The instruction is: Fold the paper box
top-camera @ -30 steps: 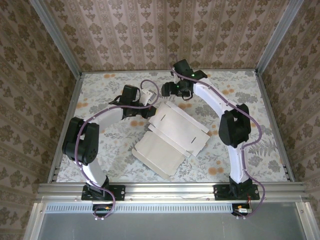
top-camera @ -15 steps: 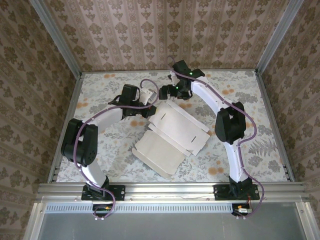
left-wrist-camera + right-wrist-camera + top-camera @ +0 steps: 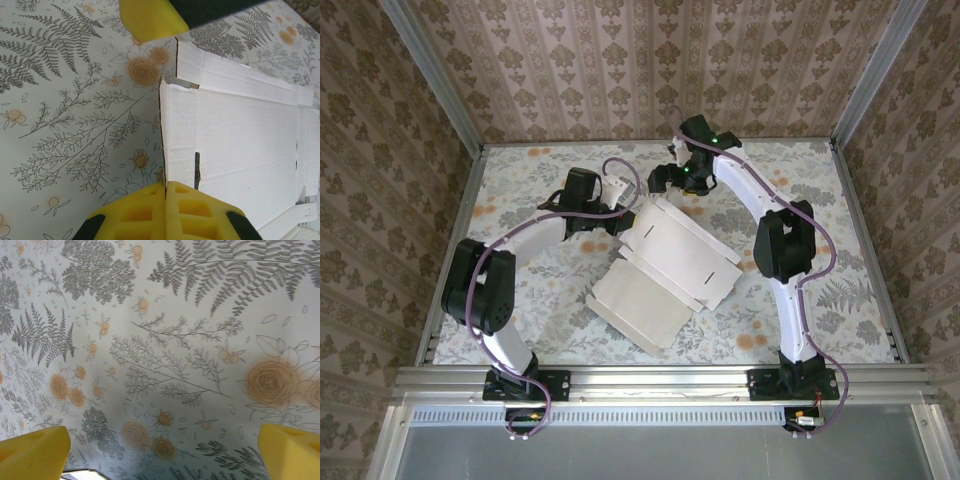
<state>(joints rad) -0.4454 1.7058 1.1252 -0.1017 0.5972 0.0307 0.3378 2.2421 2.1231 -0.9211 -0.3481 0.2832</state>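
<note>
At left gripper (image 3: 165,196), arm bent low, fingers pinched together on edge of paper box (image 3: 240,135), white sheet spreading rightward. Right gripper (image 3: 162,450): arm outstretched, fingers wide apart over floral tablecloth (image 3: 165,340), box nearby, untouched.

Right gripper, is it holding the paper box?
No, the right gripper holds its yellow fingers wide apart, with flowery table between them.
</note>
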